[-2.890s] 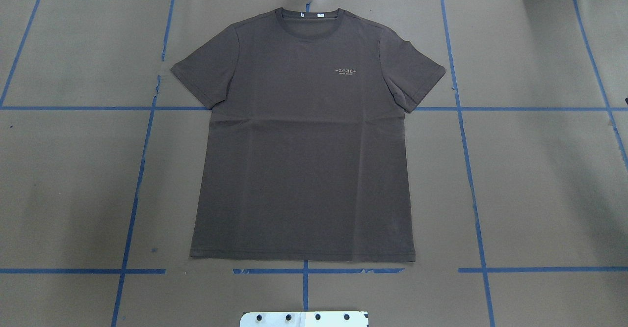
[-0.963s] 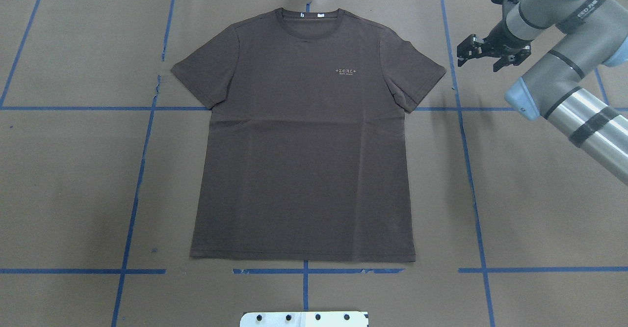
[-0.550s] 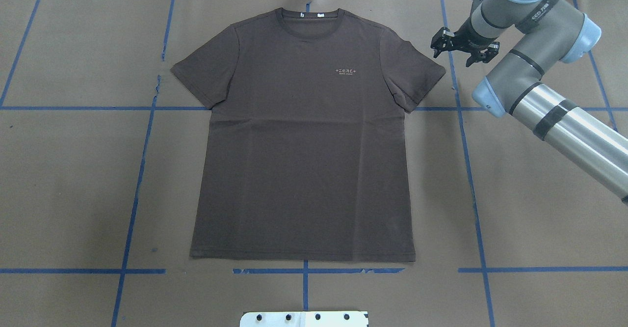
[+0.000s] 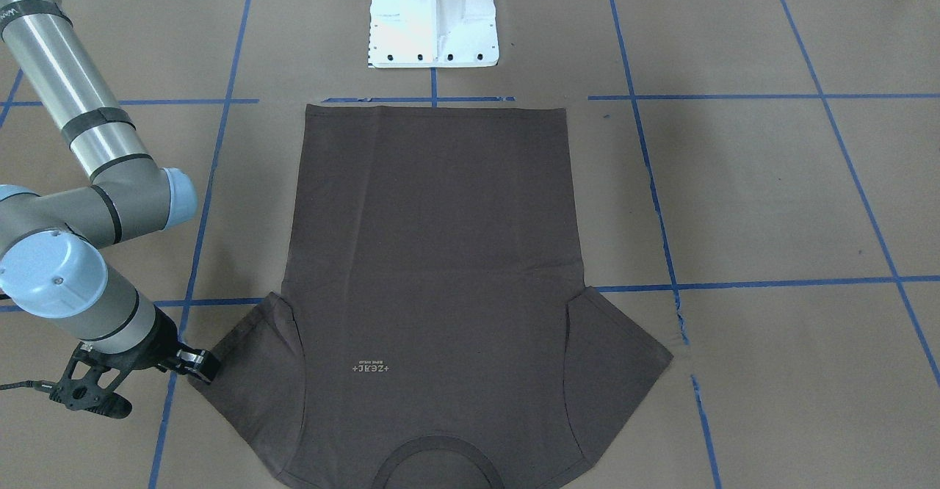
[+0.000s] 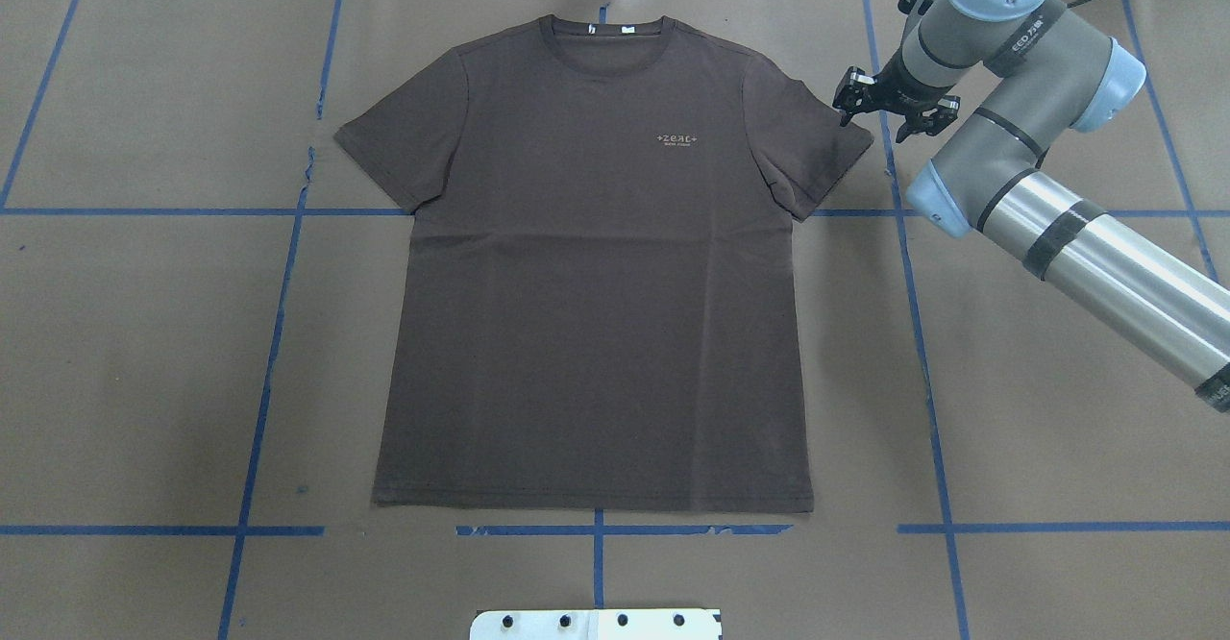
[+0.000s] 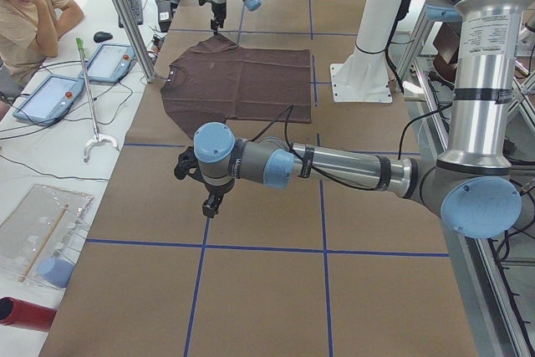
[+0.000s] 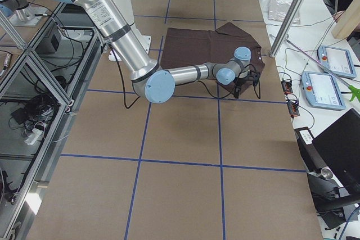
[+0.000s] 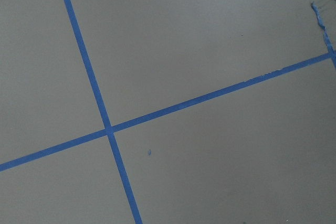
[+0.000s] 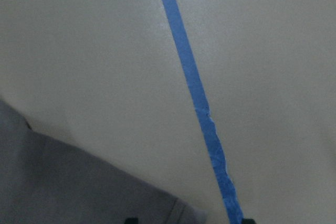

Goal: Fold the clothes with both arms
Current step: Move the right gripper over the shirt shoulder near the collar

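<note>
The dark grey-brown T-shirt (image 5: 596,284) lies flat and face up on the brown table, its neck at the far side and its hem toward the robot's base (image 4: 433,254). My right gripper (image 5: 892,113) hangs open at the outer edge of the shirt's right-hand sleeve (image 5: 817,155), pointing down. One finger (image 4: 200,364) is at the sleeve's edge. In the right wrist view the sleeve's corner (image 9: 79,182) lies beside a blue tape line (image 9: 194,87). My left gripper (image 6: 209,205) hangs over bare table beyond the shirt's other sleeve. It is open.
Blue tape lines (image 5: 279,332) grid the brown table cover. The white pedestal base (image 4: 433,19) stands just behind the shirt's hem. A person (image 6: 25,6) sits at a side table with tablets (image 6: 109,60). Metal posts (image 6: 125,14) stand along the table's far edge.
The right arm came into view from the right and swung left. Its open gripper went from out over the bare table to the shirt's sleeve edge. The shirt has not moved.
</note>
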`<state>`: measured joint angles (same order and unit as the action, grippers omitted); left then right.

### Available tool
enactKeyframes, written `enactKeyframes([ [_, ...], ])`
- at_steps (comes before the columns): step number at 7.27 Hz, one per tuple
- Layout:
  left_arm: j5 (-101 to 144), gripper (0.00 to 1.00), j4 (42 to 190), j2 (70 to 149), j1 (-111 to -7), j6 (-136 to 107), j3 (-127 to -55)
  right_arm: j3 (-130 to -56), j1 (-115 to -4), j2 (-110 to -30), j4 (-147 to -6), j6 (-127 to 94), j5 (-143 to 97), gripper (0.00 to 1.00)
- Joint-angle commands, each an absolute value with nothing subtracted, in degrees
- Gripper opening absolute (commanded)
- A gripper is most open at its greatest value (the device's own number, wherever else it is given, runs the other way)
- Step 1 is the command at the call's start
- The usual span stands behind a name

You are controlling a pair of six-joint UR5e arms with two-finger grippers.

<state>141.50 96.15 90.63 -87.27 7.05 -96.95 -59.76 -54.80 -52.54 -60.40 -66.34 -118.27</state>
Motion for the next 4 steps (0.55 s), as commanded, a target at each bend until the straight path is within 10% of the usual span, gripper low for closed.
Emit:
enactKeyframes([
  [1, 141.50, 1.00, 96.15, 90.62, -87.28, 7.12, -96.94, -59.33, -54.14, -52.47, -60.38, -66.36, -116.99, 0.66],
  [2, 141.50, 1.00, 96.15, 90.62, -87.28, 7.12, -96.94, -59.33, -54.05, -52.47, -60.38, -66.36, -116.63, 0.56],
  [4, 141.50, 1.00, 96.15, 90.53, -87.28, 7.21, -97.21, -59.33, -54.05, -52.47, -60.38, -66.18, -116.63, 0.00],
])
